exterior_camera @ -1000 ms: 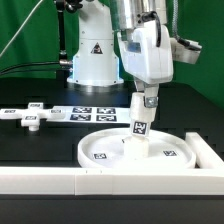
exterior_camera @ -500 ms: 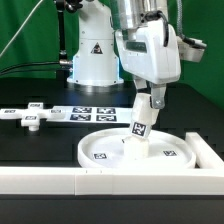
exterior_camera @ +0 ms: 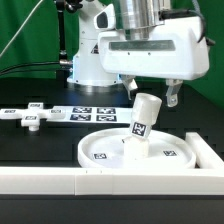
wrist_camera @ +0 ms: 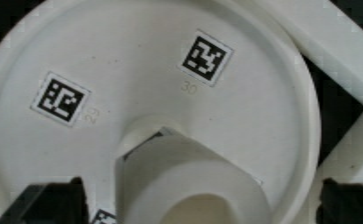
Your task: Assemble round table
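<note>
The large round disc [exterior_camera: 140, 150] lies flat on the black table, rim up, near the front right corner. The short cylindrical leg [exterior_camera: 141, 124] stands in the disc's centre, its top leaning toward the exterior view's right. My gripper [exterior_camera: 152, 93] is open just above the leg's top, one finger on each side, touching nothing. In the wrist view the disc [wrist_camera: 142, 80] fills the picture, the leg's top [wrist_camera: 204, 190] sits between my dark fingertips [wrist_camera: 39, 200], and my gripper [wrist_camera: 196, 208] is spread wide. The flat cross-shaped foot piece [exterior_camera: 30, 116] lies at the exterior view's far left.
The marker board [exterior_camera: 88, 113] lies behind the disc. A long white border rail [exterior_camera: 60, 181] runs along the table's front and turns up the right side [exterior_camera: 208, 152]. The arm's white base [exterior_camera: 93, 55] stands at the back.
My gripper has let go of the leg, opened wide and turned a little. The leg has tipped toward the exterior view's right.
</note>
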Robot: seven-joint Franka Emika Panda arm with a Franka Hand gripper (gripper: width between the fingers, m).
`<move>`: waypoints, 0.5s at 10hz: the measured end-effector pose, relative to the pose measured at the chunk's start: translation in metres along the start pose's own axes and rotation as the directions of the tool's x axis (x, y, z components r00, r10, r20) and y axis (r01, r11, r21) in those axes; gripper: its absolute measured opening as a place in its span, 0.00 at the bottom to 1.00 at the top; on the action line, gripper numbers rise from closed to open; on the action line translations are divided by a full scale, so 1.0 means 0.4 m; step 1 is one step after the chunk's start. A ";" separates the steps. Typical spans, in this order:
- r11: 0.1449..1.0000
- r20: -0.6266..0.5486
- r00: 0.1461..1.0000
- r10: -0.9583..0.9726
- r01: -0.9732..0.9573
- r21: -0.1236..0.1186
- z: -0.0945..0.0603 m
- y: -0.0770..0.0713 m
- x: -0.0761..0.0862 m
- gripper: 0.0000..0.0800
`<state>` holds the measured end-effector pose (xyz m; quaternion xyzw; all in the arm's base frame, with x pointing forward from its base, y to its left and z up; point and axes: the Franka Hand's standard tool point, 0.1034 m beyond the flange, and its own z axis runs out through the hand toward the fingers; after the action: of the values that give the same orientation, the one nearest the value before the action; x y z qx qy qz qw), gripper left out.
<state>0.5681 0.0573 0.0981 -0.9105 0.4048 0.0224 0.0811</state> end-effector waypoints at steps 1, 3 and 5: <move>0.992 -0.003 0.992 -0.125 0.125 -0.002 0.002 -0.003 0.007 0.81; 0.972 -0.008 0.972 -0.236 0.236 0.002 0.006 0.002 0.010 0.81; 0.933 -0.008 0.933 -0.361 0.361 -0.001 0.007 0.003 0.010 0.81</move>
<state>0.5699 0.0540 0.0948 -0.9694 0.2311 0.0033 0.0823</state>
